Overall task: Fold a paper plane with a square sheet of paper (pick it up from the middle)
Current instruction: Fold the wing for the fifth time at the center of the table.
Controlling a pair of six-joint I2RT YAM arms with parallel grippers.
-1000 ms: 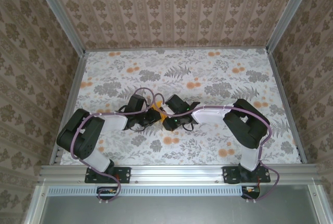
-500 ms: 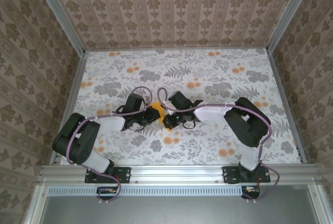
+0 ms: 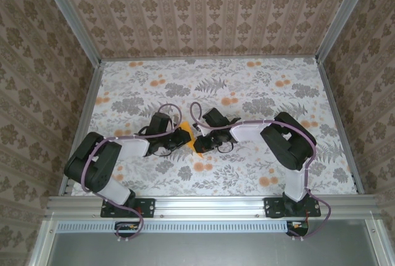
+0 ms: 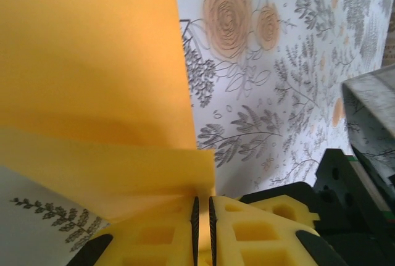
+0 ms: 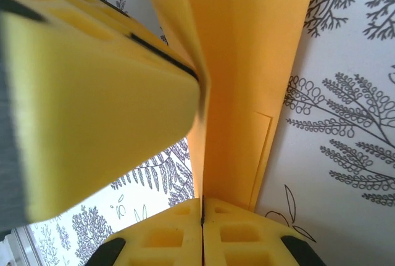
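Now the left tool is clamped shut on a folded flap of the square sheet of paper, held just over the middle of the surface; the right tool pinches it close alongside, probably so the two can hold the crease taut and aligned.

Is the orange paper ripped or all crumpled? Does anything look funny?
No rip shows. The square sheet of paper is bent into folds and pinched by the left gripper and the right gripper. That is just how folding looks. Nothing else on the flowery table stands out.
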